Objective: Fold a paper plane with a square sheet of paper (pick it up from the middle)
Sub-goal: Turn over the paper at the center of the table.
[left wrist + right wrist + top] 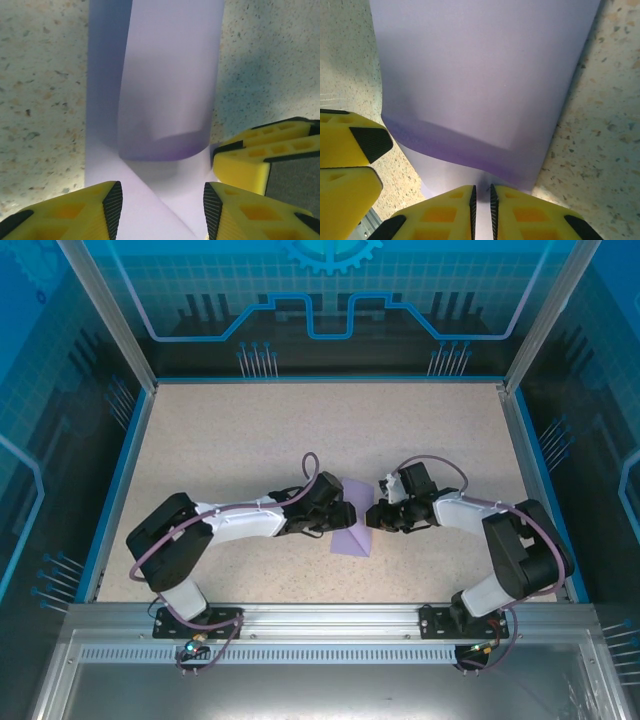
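Note:
The square sheet of paper (352,540) is lavender and partly folded, and lies on the speckled table between both arms. In the left wrist view the paper (170,75) shows a diagonal crease, with one flap curling up off it. My left gripper (159,200) stands open over its near part, a pad on each side and nothing pinched. In the right wrist view my right gripper (481,192) sits at the edge of the paper (485,65), its jaws only a narrow slit apart with lavender showing in the gap. From above, the left gripper (345,515) and right gripper (376,518) almost meet.
The other arm's yellow fingers (265,155) crowd the right side of the left wrist view, and yellow fingers (350,145) crowd the left of the right wrist view. Blue walls (115,480) fence the speckled table (230,440). A metal rail (320,625) runs along the near edge.

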Available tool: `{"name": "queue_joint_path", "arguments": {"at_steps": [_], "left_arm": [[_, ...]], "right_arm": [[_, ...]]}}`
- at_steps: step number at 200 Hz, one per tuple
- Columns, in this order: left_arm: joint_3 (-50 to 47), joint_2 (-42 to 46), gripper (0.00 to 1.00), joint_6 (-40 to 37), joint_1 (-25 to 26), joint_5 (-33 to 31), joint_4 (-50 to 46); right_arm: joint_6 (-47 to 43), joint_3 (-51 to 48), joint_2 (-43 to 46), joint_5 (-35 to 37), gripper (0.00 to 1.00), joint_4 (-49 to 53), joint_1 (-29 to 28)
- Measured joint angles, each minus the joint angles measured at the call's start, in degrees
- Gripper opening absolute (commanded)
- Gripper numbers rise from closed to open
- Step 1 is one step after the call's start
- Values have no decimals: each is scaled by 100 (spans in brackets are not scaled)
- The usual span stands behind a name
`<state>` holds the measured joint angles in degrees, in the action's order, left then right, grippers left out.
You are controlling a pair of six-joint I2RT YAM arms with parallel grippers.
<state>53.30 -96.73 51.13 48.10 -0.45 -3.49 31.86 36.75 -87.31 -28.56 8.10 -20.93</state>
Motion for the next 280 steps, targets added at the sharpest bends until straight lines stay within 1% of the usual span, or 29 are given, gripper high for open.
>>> {"name": "queue_joint_path", "arguments": {"at_steps": [44,70,91,120,145,164,224,240,280], "left_arm": [[-321,-118,51,195,0,4,623],[-407,-291,49,302,0,31,907],[-496,-363,44,382,0,50,1222],[-557,-378,33,485,0,114,1539],[-557,-378,27,566,0,138,1696],[-560,-378,19,584,0,146,1749],[-562,-367,14,599,0,155,1749],[-562,-293,11,601,-9,155,1696],[-562,223,10,667,-118,177,1582]], "right_arm": [[-24,0,44,57,18,164,0],[-66,0,52,109,18,219,0],[-87,0,52,111,18,254,0],[-90,0,52,129,18,260,0],[-109,0,52,142,19,264,11],[-111,0,55,149,20,280,37],[-146,-4,326,96,30,326,232],[-98,-50,466,-9,36,310,358],[181,-310,723,-579,53,63,636]]}}
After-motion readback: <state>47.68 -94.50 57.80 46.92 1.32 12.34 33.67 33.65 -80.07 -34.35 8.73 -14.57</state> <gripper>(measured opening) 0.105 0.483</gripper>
